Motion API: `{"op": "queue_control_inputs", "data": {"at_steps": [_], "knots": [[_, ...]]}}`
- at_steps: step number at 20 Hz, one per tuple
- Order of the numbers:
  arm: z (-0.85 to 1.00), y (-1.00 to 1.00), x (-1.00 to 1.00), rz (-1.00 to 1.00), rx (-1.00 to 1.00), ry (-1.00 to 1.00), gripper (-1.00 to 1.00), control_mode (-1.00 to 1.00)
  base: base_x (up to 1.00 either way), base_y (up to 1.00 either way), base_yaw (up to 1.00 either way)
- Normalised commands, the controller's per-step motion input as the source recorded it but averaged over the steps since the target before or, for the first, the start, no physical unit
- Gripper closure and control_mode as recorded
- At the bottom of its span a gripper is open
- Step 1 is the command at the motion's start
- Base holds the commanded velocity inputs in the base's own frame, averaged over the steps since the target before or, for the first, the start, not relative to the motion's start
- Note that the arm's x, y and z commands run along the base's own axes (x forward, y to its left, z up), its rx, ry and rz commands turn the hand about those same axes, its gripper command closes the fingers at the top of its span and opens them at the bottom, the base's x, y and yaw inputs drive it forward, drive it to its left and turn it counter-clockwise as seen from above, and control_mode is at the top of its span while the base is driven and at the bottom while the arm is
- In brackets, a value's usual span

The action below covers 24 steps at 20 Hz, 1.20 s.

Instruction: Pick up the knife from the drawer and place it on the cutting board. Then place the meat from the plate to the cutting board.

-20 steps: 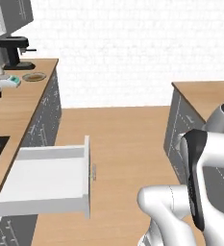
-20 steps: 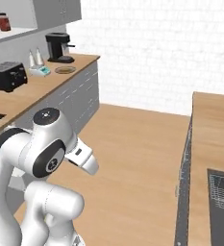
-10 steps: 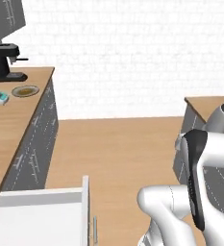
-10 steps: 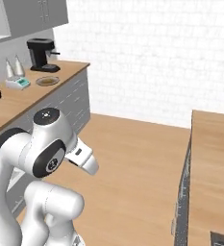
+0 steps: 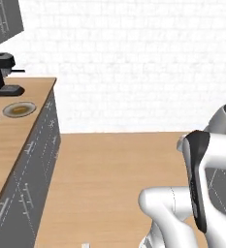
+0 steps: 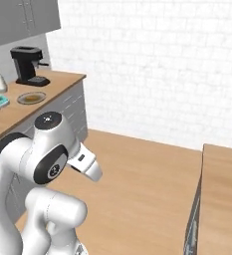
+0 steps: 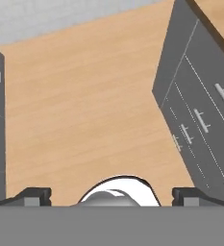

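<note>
The gripper (image 7: pixel 111 199) points down at bare wooden floor (image 7: pixel 84 105), its two dark fingertips (image 7: pixel 34 196) spread wide apart with nothing between them. That makes sense for an arm folded close to its own body and carried rather than working: nothing is within reach, so the claw hangs ready and empty.

In the hand view, dark grey cabinet fronts (image 7: pixel 200 105) with bar handles sit at about two o'clock, all of them closed.

I cannot tell where the knife, the drawer or the cutting board are from here. A small white corner (image 5: pixel 85 245) at six o'clock in the left base view may be the drawer's edge, but it is too small to be sure.

On the counter (image 6: pixel 18 112) at ten o'clock stand a black coffee machine (image 6: pixel 27 64) and a shallow dish (image 6: pixel 31 98) holding something brownish.
</note>
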Motion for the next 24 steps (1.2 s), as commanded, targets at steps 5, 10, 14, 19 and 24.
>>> {"op": "queue_control_inputs", "data": {"at_steps": [5,10,14,19,24], "knots": [[0.0,0.0,0.0,0.0,0.0,0.0,-1.0,1.0,1.0,-0.13,0.23],[0.0,0.0,0.0,0.0,0.0,0.0,-1.0,1.0,1.0,-0.09,0.38],[0.0,0.0,0.0,0.0,0.0,0.0,-1.0,1.0,1.0,-0.06,0.56],[0.0,0.0,0.0,0.0,0.0,0.0,-1.0,1.0,1.0,-0.06,0.68],[0.0,0.0,0.0,0.0,0.0,0.0,-1.0,1.0,1.0,-0.15,0.69]]}}
